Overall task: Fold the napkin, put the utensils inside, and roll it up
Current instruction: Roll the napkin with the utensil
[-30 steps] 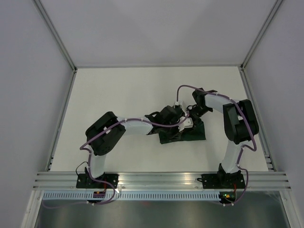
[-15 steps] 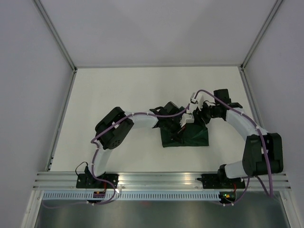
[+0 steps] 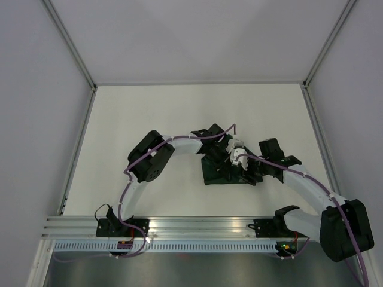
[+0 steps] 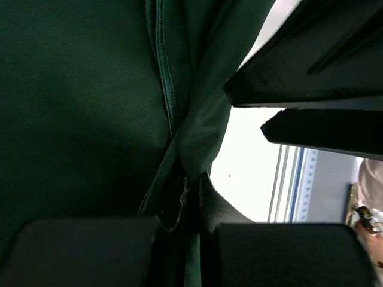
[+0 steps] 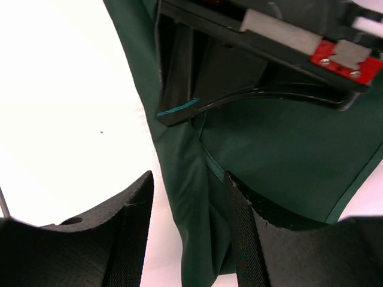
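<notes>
The dark green napkin lies bunched and folded mid-table. My left gripper reaches over it from the left. In the left wrist view the left gripper is shut on a raised fold of the napkin. My right gripper comes in from the near right. In its wrist view the right gripper stands open, with a hanging fold of the napkin between its fingers, nearer the right one and unclamped. The left gripper's body shows just beyond. The utensils are hidden.
The white table has a raised rail along its left edge and right edge. An aluminium rail with the arm bases runs along the near edge. The right arm's elbow hangs past that rail.
My right arm has swung its elbow further out to the near right, and its jaws have widened. The left gripper has stayed shut on the cloth, shifting slightly right.
</notes>
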Robot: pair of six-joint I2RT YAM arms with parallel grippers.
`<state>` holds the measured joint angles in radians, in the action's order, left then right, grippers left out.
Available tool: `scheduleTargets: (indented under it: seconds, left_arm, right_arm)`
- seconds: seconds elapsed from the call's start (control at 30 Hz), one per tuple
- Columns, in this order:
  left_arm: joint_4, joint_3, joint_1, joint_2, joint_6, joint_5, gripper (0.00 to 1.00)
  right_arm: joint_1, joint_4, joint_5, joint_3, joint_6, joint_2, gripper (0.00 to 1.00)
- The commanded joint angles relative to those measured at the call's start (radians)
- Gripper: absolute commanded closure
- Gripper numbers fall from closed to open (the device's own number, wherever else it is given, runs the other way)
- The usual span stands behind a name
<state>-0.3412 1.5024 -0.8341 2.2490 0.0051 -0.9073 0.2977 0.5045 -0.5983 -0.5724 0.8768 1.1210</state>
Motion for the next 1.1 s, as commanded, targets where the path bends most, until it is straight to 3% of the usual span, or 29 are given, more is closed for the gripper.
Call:
scheduleTargets:
  seconds: [0.0, 0.33, 0.73, 0.87, 1.07]
  left_arm:
    - [-0.124, -0.010, 0.015, 0.089, -0.036, 0.139, 0.98]
    - [-0.177, 0.059, 0.038, 0.149, -0.082, 0.114, 0.98]
    - [-0.214, 0.116, 0.067, 0.201, -0.123, 0.032, 0.98]
    - [-0.216, 0.122, 0.072, 0.201, -0.129, 0.024, 0.97]
    - [-0.159, 0.124, 0.093, 0.166, -0.206, 0.022, 0.79]
  right_arm:
    - [0.033, -0.047, 0.044, 0.020, 0.031, -0.032, 0.44]
    - [0.187, -0.144, 0.161, 0.089, 0.002, -0.018, 0.43]
    - [0.236, -0.267, 0.247, 0.137, 0.004, 0.026, 0.51]
    - [0.241, -0.247, 0.244, 0.115, 0.011, 0.069, 0.69]
    - [0.239, -0.235, 0.219, 0.074, 0.010, 0.157, 0.87]
